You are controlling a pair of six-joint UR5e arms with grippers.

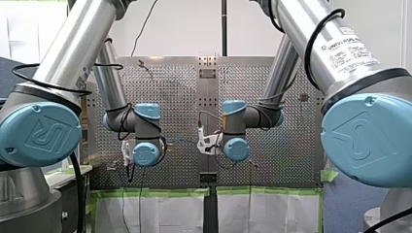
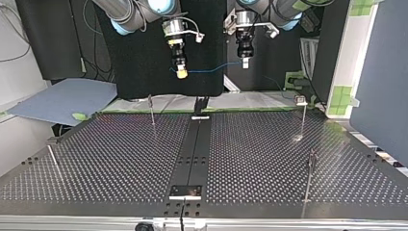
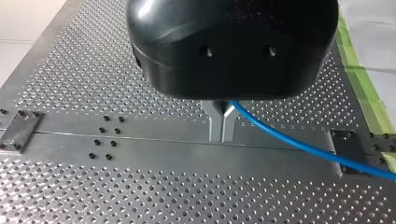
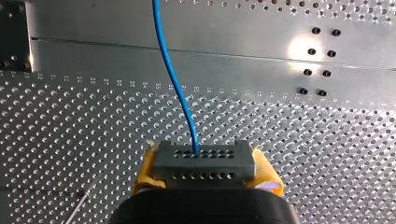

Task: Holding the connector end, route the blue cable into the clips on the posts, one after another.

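My right tool (image 4: 204, 173) is clenched on the connector (image 4: 204, 161), and the blue cable (image 4: 173, 79) runs straight ahead of it to my left tool (image 3: 222, 125), which pinches it tight. The span hangs in the air between the two — no post (image 2: 304, 120) carries it yet. Next, I judge, we lower it, well below both tools, and press it into a clip (image 2: 301, 100).

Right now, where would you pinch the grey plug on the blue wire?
Grip the connector by its two short ends, coming from the back, opposite where the blue cable leaves. It is a wide, flat block; my right gripper holds it so, yellow pads on those ends.
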